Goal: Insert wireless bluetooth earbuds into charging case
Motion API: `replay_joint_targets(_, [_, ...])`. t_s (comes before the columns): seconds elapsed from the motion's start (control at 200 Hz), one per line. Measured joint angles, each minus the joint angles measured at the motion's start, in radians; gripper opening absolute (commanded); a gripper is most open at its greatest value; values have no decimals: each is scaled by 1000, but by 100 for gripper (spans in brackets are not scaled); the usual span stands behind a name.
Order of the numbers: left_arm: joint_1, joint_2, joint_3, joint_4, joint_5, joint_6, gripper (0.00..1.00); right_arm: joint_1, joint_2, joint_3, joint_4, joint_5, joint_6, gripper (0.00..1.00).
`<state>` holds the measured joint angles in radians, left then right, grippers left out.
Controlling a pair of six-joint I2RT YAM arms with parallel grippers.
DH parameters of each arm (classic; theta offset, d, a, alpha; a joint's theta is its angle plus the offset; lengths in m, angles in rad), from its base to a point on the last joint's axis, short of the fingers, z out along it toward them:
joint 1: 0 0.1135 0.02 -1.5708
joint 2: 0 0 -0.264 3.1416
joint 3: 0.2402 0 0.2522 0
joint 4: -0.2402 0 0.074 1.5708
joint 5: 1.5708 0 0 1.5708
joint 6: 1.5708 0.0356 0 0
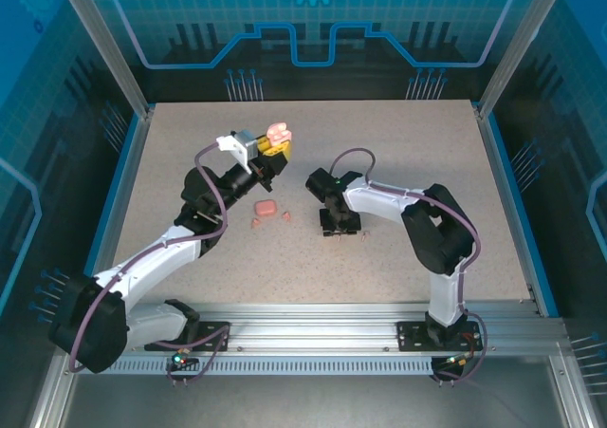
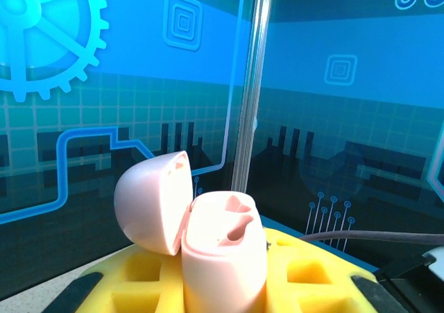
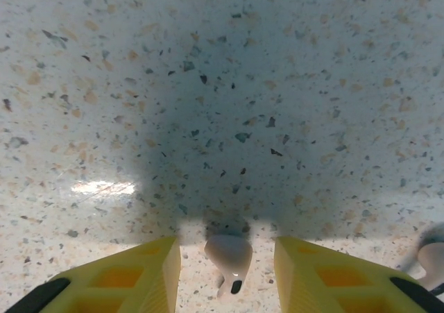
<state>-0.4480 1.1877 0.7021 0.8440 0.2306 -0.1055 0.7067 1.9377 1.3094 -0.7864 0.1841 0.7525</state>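
Earbuds are not yet in the case, by the look of it; the whole insertion is left to do. On the left, your left gripper (image 1: 275, 149) is clamped on the pale pink, rounded plastic charging case (image 2: 225, 257) and holds it off the table, domed lid (image 2: 151, 202) swung open to that gripper's left. The left wrist view lets you look into the moulded wells on the case top, and what you can see of them looks empty; the top view is too coarse to tell you that.

Below that gripper, between it and the other one, lie a coral-orange rounded lump (image 1: 266, 207) and two small coral bits (image 1: 285, 217) beside it, too small to name surely.

On the right, your right gripper (image 1: 340, 227) points down at the speckled beige table (image 1: 427, 143), yellow fingers (image 3: 149, 271) spread and holding nothing. The right wrist view gives you a pale pink stemmed earbud (image 3: 229, 257) lying between them, and a second pale bud (image 3: 431, 257) off to that gripper's right.
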Motion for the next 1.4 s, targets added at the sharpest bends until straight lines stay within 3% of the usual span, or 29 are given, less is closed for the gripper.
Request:
replay_joint_targets(0.32, [-2, 0, 0, 0, 0, 3, 0, 0, 21, 10, -1, 0, 8, 35])
replay_joint_targets(0.84, [-9, 0, -5, 0, 1, 3, 0, 0, 25, 14, 9, -13, 11, 19])
replay_joint_targets(1.401, [-15, 0, -5, 0, 1, 8, 0, -15, -42, -53, 53, -20, 11, 17])
